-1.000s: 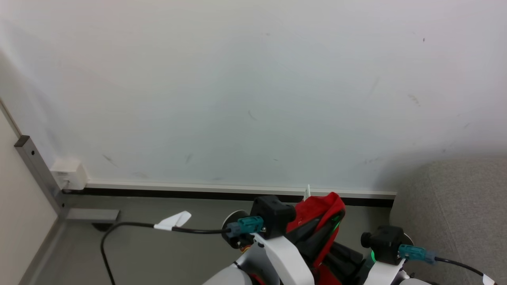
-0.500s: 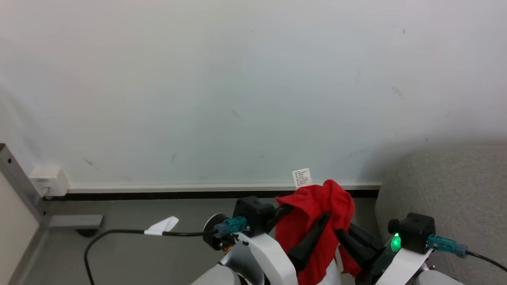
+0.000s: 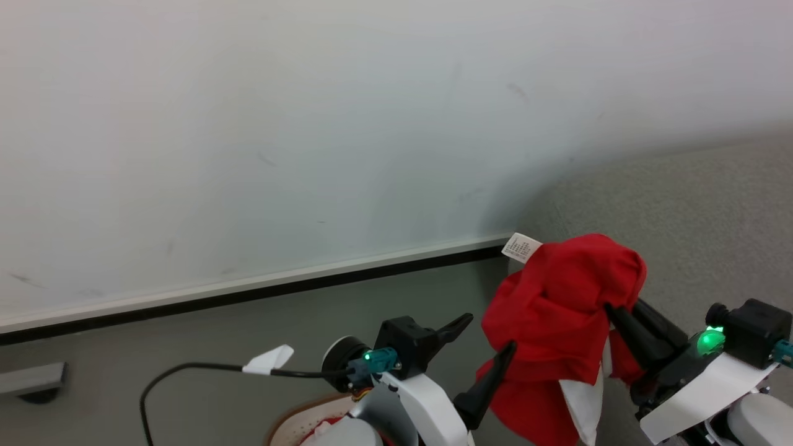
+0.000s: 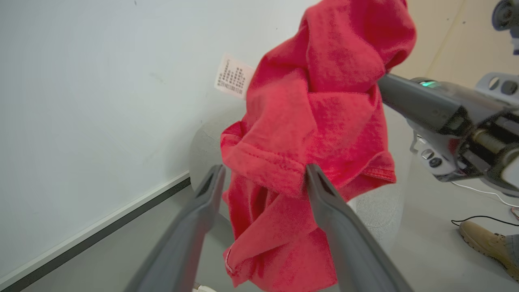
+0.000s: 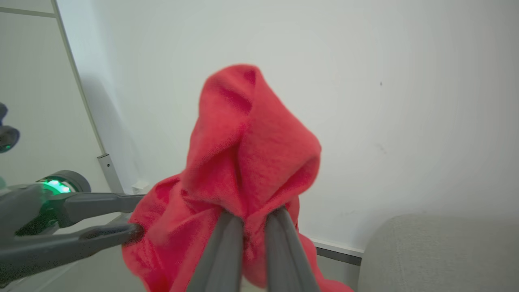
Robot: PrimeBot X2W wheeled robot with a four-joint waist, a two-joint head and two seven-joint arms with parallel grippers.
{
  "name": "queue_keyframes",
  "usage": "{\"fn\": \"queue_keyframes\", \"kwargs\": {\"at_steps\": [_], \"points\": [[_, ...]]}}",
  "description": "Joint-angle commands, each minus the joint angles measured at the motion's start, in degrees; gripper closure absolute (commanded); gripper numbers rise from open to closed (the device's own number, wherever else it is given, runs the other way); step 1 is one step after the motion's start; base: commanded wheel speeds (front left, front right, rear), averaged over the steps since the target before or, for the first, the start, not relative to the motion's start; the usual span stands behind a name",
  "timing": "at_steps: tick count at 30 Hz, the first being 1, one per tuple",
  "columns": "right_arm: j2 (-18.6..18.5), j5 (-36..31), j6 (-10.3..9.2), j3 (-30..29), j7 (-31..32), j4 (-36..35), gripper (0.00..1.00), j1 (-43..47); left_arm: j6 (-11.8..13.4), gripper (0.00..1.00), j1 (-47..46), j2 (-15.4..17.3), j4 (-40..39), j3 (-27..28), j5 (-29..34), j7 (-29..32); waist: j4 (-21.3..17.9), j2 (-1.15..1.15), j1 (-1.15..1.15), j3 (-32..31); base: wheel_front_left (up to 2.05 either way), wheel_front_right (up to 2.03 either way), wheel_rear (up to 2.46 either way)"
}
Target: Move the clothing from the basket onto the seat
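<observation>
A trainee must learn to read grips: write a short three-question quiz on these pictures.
1. True or false: the red garment already lies on the grey seat.
2. Which gripper is shut on the garment? A) left B) right C) both
3. Fill in: a white ____ sticks out near the garment's top in the head view.
Key: 1 false, it is held up in the air. 2 B: the right gripper pinches it, the left gripper stands open. 3 label.
</observation>
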Motion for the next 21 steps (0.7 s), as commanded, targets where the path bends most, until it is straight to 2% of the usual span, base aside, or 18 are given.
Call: {"fn": "queue_keyframes", "kwargs": {"at_steps": [1,5,11,17,21], "points": [[-0.62,-0.65,-0.14,-1.39,-0.21,-0.72,1.0,0.81,-0.4,0.0,-0.81,-0.2,0.5,-0.11,0.41,-0.64,-3.47,-0.01,0.0,2.98,0.0,0.0,0.0],[-0.83,-1.55,-0.14,-5.08,-0.21,-1.37,1.0,1.24,-1.02,0.0,-2.26,-0.72,1.27,-0.92,1.14,-1.12,-5.49,-0.01,0.0,5.2,0.0,0.0,0.0],[-1.04,-3.39,-0.14,-10.07,-0.22,0.97,1.0,-1.04,-1.45,0.0,-6.36,-1.05,1.26,-1.43,3.42,-1.53,-5.56,-0.01,0.0,11.08,0.0,0.0,0.0],[-1.13,-4.45,-0.14,-18.77,0.67,6.19,1.0,-9.61,-2.47,0.0,-12.82,-0.91,2.08,-2.07,6.57,-1.81,-3.1,-0.01,0.0,20.1,0.0,0.0,0.0],[-3.99,-5.34,-0.14,-26.92,2.83,9.16,1.0,-18.69,-3.23,0.0,-17.95,-0.7,2.48,-2.19,8.67,-1.93,-0.5,-0.01,0.0,27.07,0.0,0.0,0.0]]}}
